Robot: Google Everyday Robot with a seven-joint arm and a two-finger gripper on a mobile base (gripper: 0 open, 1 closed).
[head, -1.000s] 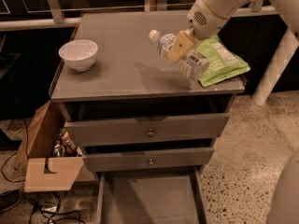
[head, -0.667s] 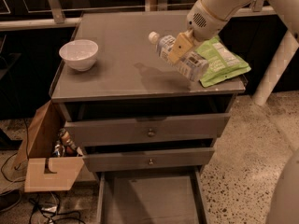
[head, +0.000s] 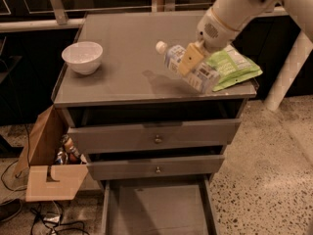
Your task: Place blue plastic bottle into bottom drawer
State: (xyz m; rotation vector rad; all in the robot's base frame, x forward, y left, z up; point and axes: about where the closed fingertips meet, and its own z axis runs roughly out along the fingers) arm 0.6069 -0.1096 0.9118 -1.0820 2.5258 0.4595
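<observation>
One gripper (head: pixel 191 58) clamps the tilted blue plastic bottle (head: pixel 203 77) over the cabinet top (head: pixel 127 58); jutting upper drawers (head: pixel 156 137) could snag it short of the bottom drawer (head: pixel 156 209).

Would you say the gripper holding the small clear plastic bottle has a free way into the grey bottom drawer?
Probably yes: the gripper, shut on the bottle above the cabinet top, seems unobstructed, as the bottom drawer is pulled out beyond both upper drawers.
</observation>
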